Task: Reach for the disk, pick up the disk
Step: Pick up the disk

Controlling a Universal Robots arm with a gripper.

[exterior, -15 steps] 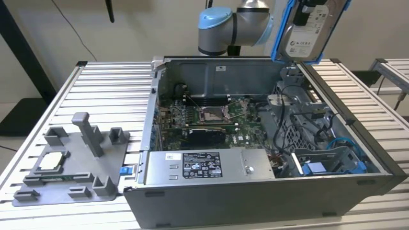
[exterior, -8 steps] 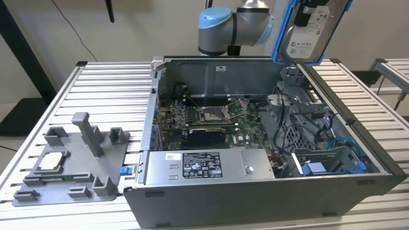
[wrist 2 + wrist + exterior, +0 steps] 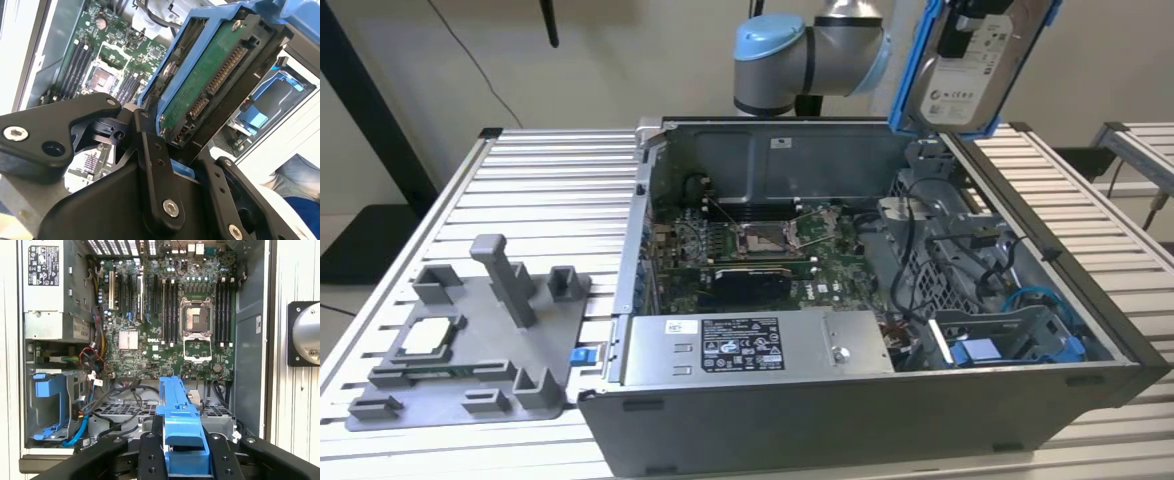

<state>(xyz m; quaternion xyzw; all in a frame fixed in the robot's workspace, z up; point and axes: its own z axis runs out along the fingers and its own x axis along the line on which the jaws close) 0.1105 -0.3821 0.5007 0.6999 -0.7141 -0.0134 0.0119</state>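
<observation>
Blue-framed silver disk (image 3: 970, 70) upright, lifted above the case

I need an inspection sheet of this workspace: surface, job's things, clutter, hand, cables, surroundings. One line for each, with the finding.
Surface: slatted metal table carrying an open computer case.
Job's things: disk in its blue bracket, lifted above the case; its circuit-board side shows in the second wrist view.
Clutter: grey fixture tray with a small square chip at the exterior view's left; power supply inside the case.
Hand: hand shut on the disk's bracket.
Cables: black, blue and coloured wires inside the case near the empty blue drive bay.
Surroundings: plain wall; second slatted table.
</observation>
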